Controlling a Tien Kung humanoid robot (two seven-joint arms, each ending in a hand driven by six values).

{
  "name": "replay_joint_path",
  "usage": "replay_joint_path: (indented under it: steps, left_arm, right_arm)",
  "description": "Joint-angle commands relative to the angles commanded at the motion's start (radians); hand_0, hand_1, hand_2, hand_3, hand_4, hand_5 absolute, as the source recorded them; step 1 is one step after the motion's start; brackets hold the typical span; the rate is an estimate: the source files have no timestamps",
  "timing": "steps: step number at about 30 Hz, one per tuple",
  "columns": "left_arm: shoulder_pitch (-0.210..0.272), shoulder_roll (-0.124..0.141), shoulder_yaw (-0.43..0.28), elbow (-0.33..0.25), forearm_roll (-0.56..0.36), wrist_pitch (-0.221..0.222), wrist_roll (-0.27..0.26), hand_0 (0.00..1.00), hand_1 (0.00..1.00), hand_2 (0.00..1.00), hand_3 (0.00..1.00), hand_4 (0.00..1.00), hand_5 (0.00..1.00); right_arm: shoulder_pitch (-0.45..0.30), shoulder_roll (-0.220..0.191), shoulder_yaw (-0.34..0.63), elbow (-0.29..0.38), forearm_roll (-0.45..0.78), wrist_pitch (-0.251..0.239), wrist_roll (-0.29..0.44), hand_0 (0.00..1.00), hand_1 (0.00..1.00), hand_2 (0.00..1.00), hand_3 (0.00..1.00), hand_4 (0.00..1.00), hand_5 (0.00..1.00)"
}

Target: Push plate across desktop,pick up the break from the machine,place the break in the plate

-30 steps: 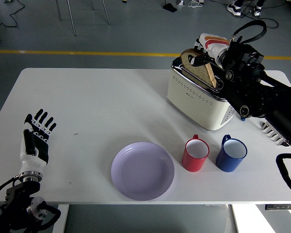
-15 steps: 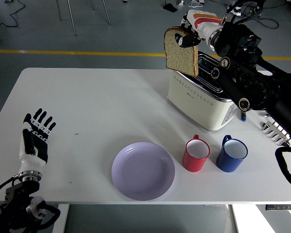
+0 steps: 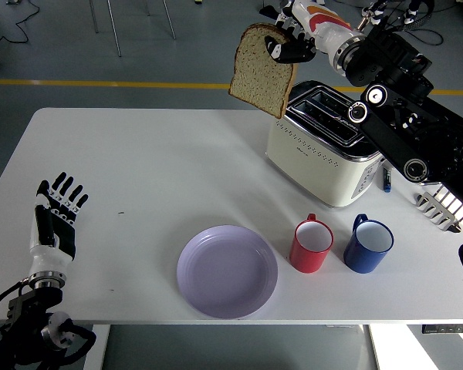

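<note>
A slice of brown bread [image 3: 261,71] hangs in the air above and left of the cream toaster [image 3: 320,153]. My right hand [image 3: 289,43] is shut on the slice's top edge. The toaster's slots are empty. A lilac plate [image 3: 227,270] lies near the table's front edge, left of the mugs and well below the bread. My left hand [image 3: 55,218] hovers near the table's left front corner with its fingers spread and nothing in them.
A red mug [image 3: 312,244] and a blue mug [image 3: 367,244] stand side by side in front of the toaster, right of the plate. A blue pen [image 3: 386,179] lies beside the toaster's right side. A metal rack [image 3: 438,210] sits at the right edge.
My right hand has lifted the bread out of the toaster slot and carried it up and to the left. The left hand, plate and mugs have not moved.
</note>
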Motion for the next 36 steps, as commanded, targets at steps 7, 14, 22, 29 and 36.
replay_joint_path:
  steps: [7,14,22,29,36]
  left_arm:
    - [0.002,0.0,-0.004,-0.001,0.002,0.0,0.0,0.799,0.851,0.912,0.853,0.615,0.998]
    - [0.009,-0.003,-0.005,0.0,0.002,0.001,0.0,0.8,0.851,0.912,0.853,0.613,0.998]
    - [0.014,-0.004,-0.001,0.002,0.003,0.001,-0.001,0.801,0.85,0.911,0.853,0.61,0.998]
    - [0.016,-0.004,0.005,0.003,0.003,0.002,-0.002,0.8,0.85,0.911,0.848,0.596,0.998]
    - [0.016,-0.004,0.007,0.005,0.003,0.002,-0.002,0.8,0.848,0.909,0.847,0.59,0.998]
  right_arm:
    - [-0.051,-0.041,-0.04,0.109,0.217,0.026,-0.04,0.163,0.246,0.349,0.41,0.492,0.165]
    - [-0.128,-0.085,-0.125,0.204,0.366,0.078,-0.066,0.16,0.244,0.347,0.405,0.484,0.162]
    - [-0.177,-0.101,-0.207,0.259,0.421,0.088,-0.068,0.161,0.243,0.345,0.403,0.478,0.161]
    - [-0.219,-0.109,-0.275,0.29,0.456,0.087,-0.065,0.157,0.241,0.344,0.403,0.461,0.155]
    - [-0.248,-0.105,-0.312,0.3,0.474,0.077,-0.06,0.159,0.243,0.341,0.401,0.443,0.151]
